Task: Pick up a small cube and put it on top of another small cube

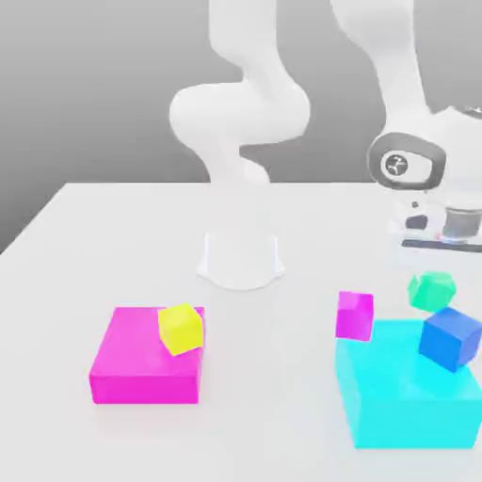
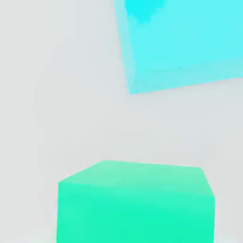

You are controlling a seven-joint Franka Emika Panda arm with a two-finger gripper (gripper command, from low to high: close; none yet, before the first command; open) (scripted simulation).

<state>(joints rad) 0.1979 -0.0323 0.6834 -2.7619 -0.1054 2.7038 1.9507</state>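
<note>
Jaws clamped on the green cube (image 1: 432, 289), held off the table (image 1: 113, 245) just behind the large cyan block (image 1: 405, 400); lift step underway, next carry it over the small magenta cube (image 1: 355, 314) on that block and lower squarely.

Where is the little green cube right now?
The green cube sits toward the exterior view's right, below the robot's hand, just behind the blue cube and the big cyan block, with the small magenta cube to its left.
</note>
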